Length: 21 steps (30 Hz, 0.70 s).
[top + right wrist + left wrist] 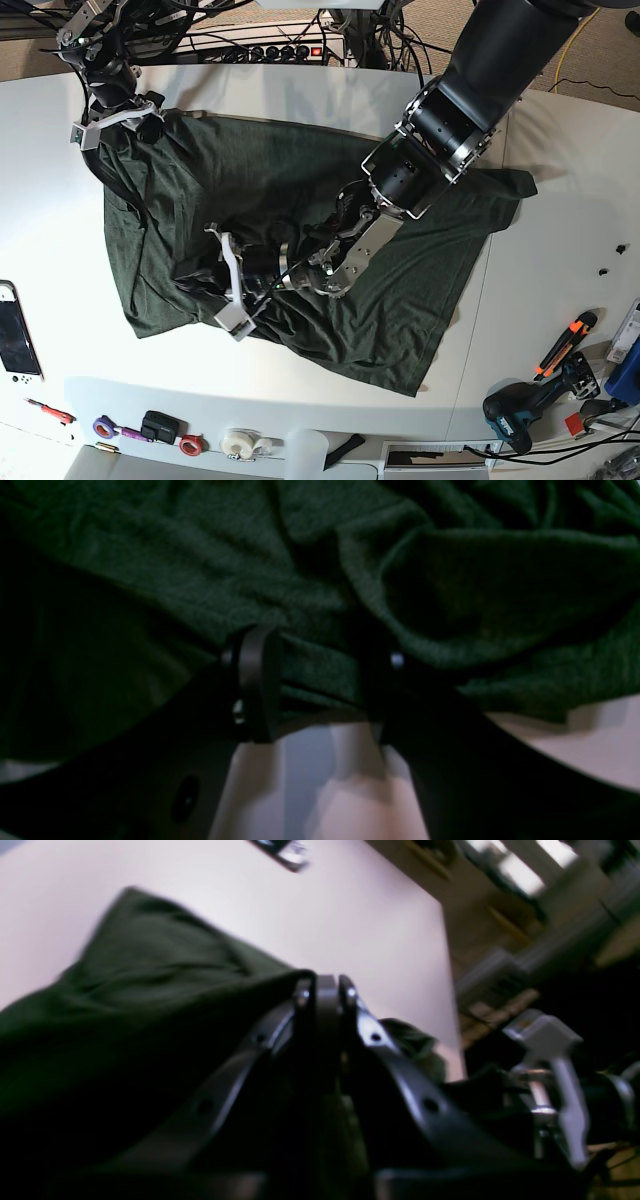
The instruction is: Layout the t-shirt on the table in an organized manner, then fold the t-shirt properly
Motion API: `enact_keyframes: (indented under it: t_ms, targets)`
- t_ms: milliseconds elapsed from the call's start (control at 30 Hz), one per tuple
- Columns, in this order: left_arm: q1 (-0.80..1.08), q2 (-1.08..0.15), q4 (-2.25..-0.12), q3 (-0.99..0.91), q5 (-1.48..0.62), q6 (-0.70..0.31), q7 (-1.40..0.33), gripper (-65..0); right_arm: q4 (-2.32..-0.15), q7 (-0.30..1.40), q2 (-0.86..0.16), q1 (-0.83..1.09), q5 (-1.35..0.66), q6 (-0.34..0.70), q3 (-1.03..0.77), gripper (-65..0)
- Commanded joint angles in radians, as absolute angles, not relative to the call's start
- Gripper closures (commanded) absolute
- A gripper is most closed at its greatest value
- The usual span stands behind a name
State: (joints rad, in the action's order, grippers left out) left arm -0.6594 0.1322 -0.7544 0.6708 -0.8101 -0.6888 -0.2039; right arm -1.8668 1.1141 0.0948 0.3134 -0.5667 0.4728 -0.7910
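The left gripper (327, 990) is seen with jaws pressed together on a fold of the dark green, faintly heathered cotton t-shirt (300, 190). The right gripper (320, 680) has jaws apart, with a hem of cloth between them. The garment is spread on the white smooth table (560, 140) but rumpled mid-body; flattening and all folding remain.

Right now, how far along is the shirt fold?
Early. Done: the t-shirt lies roughly spread on the table, though bunched mid-body. In hand: the left gripper has its fingers pinched shut on a fold of cloth; the right gripper is at the shirt's edge, fingers apart with cloth between them, not clamped. Left: smoothing the wrinkles and every fold.
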Motion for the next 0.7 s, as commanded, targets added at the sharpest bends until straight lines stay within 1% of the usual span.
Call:
enact_keyframes:
  t_ms: [0, 133, 400, 533, 667]
  targets:
    - [-0.691, 0.157, -0.793, 0.662, -0.831, -0.698, -0.189, 0.0, -1.877, 1.117, 0.089, 0.316, -0.564, 0.479, -0.792, -26.5]
    - [-0.668, 0.128, -0.926, 0.662, -0.878, -0.698, -0.252, 0.0, -1.877, 1.114, 0.088, 0.316, -0.564, 0.479, -0.792, -26.5]
    - [-0.566, -0.001, -1.323, 0.662, -1.026, -0.698, -0.508, 0.0, -1.877, 1.106, 0.088, 0.316, -0.563, 0.479, -0.792, -26.5]
    - [-0.49, -0.085, -1.515, 0.662, -1.052, -0.698, -0.535, 0.0, -1.877, 1.105, 0.089, 0.316, -0.563, 0.479, -0.792, -26.5]
    - [-0.406, -0.157, -1.665, 0.662, -1.052, -0.698, -0.539, 0.0, -1.877, 1.105, 0.088, 0.316, -0.564, 0.479, -0.792, -26.5]
